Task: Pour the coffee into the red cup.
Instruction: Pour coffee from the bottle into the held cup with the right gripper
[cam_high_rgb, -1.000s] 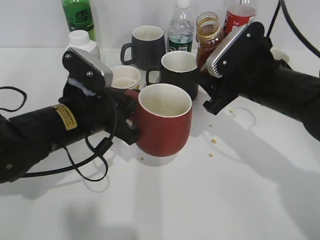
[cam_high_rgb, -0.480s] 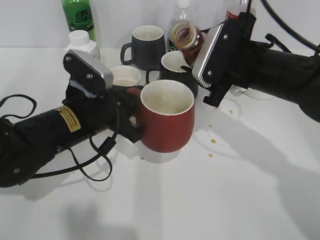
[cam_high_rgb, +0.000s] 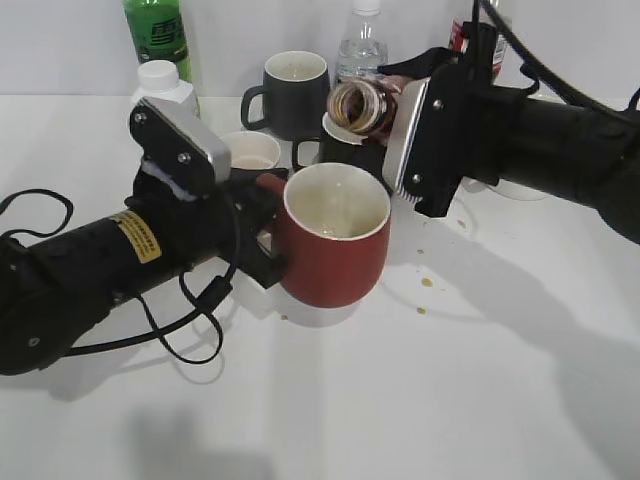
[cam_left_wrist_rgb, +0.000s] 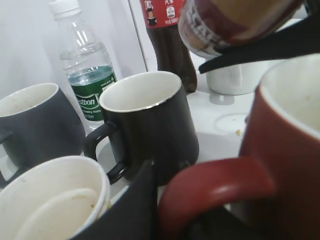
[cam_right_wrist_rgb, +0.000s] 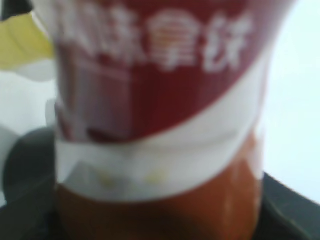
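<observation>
The red cup (cam_high_rgb: 335, 250) is held up above the table's middle, white inside. My left gripper (cam_high_rgb: 262, 238) is shut on its loop handle (cam_left_wrist_rgb: 215, 185). My right gripper (cam_high_rgb: 400, 130) is shut on the coffee bottle (cam_high_rgb: 362, 105), which is tipped on its side with its open mouth facing left, just above and behind the cup's rim. In the left wrist view the bottle (cam_left_wrist_rgb: 235, 22) hangs over the cup's rim (cam_left_wrist_rgb: 287, 95). The right wrist view is filled by the bottle's red and white label (cam_right_wrist_rgb: 155, 85). No liquid is seen falling.
Behind the red cup stand a black mug (cam_high_rgb: 355, 140), a grey mug (cam_high_rgb: 290, 90), a paper cup (cam_high_rgb: 252, 155), a water bottle (cam_high_rgb: 362, 45), a cola bottle (cam_left_wrist_rgb: 167, 35), a green bottle (cam_high_rgb: 158, 35) and a white jar (cam_high_rgb: 165, 85). Brown drips (cam_high_rgb: 427, 283) lie right of the cup.
My right gripper has lifted the coffee bottle off the table, carried it left and tipped it onto its side above the red cup. The left gripper and cup barely moved.
</observation>
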